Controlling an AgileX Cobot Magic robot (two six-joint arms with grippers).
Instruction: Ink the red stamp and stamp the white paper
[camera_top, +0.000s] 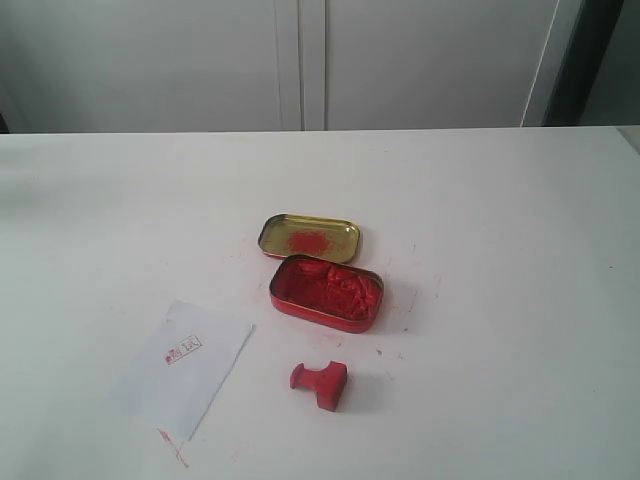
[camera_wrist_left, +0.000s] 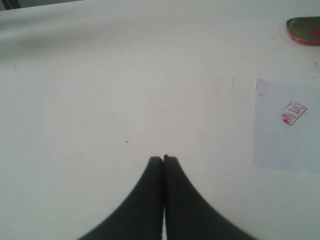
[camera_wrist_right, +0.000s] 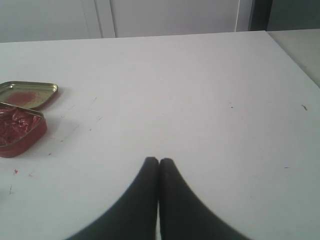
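Small all-red block stamp (camera_top: 320, 383) with knobbed handle, toppled sideways at near centre, thin white paper sheet (camera_top: 205, 365) to its left; left gripper (camera_wrist_left: 163, 159) and right gripper (camera_wrist_right: 159, 160) both pinched closed, empty; hazard: tipped stamp may skid when grasped

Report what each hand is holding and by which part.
Nothing is held. The left hand and the right hand are both shut and empty. The stamp lies on its side, ungripped.
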